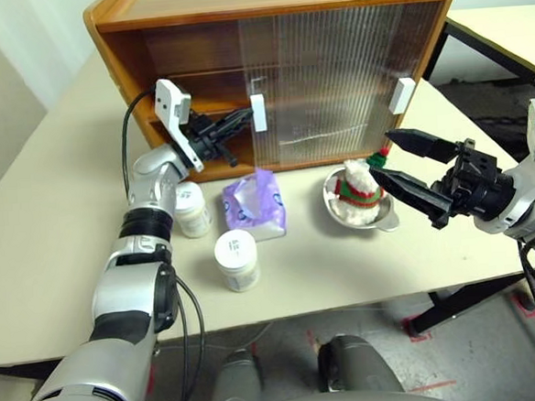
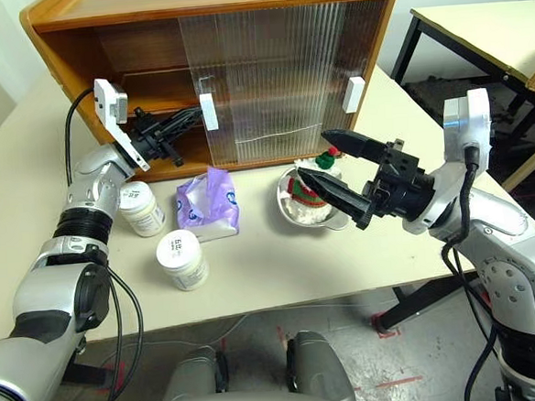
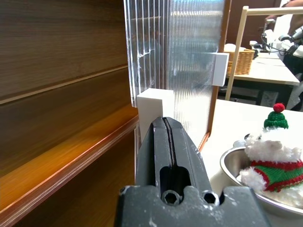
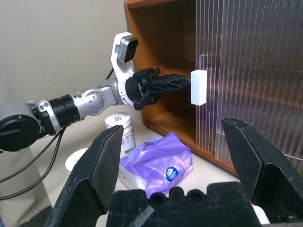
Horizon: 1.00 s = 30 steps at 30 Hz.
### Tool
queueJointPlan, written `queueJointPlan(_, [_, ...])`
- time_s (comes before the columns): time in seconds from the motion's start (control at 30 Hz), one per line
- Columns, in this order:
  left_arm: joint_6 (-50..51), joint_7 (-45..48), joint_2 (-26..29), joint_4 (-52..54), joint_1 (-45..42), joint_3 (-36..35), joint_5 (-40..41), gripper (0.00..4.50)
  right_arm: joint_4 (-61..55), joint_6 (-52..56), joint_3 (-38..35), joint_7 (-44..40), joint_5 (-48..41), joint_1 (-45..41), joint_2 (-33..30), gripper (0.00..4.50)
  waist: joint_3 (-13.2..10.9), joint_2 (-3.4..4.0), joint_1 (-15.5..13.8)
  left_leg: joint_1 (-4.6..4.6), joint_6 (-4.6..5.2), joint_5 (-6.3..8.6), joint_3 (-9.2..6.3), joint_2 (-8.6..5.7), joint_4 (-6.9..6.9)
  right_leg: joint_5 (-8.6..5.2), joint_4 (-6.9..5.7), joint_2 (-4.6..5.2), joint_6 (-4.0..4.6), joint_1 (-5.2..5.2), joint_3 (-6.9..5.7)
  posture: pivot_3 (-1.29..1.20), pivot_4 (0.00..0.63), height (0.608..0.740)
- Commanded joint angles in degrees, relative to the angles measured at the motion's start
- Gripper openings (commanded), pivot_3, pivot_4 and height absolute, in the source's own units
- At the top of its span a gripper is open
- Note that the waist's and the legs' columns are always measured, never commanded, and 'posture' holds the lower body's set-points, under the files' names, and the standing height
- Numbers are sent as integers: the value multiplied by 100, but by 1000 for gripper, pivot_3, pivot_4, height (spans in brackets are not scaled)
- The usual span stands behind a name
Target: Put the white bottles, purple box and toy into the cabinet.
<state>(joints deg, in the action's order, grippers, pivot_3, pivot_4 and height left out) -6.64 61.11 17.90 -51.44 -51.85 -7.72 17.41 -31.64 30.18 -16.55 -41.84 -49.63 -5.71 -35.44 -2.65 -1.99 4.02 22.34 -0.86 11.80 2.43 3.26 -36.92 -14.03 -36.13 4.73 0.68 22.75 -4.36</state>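
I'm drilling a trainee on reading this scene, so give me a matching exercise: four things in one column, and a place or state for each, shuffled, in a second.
Things:
1. toy
2. purple box
3. left gripper
4. right gripper

Places or states:
A. open, hanging above the table near the bowl
B. shut, tips at the white door handle
C. sitting in the steel bowl
D. lying on the table between a white bottle and the bowl

Pairs: 1-C, 2-D, 3-B, 4-A

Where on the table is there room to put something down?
The beige tabletop is bare left of the two white lidded bottles, and along its front edge. It's crowded before the orange-brown wooden cabinet: bottles, purple tissue box, steel bowl.
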Motion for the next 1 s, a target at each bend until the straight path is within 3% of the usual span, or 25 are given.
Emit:
queueJointPlan(0.03, [-36, 35, -60, -149, -166, 98, -121, 31, -131, -92, -62, 37, -68, 27, 20, 4500, 0, 0, 4, 0, 0, 0, 0, 0, 0, 0, 0, 0, 0, 0, 0, -176, 0, 740])
queueJointPlan(0.6, [-116, -5, -198, -387, -364, 44, -232, 31, -217, -141, -28, 120, -47, 102, 88, 4500, -1, -1, 94, 0, 0, 0, -2, -1, -1, 0, 0, 0, -1, 0, 0, -183, 0, 740])
queueJointPlan(1.0, [857, -67, 522, 1439, 545, -626, 637, 31, 131, -134, 151, -151, 19, -95, 74, 4500, -2, 0, 123, -4, 0, 0, -4, 2, 5, 0, -2, -3, 0, 0, 4, -112, 0, 740])
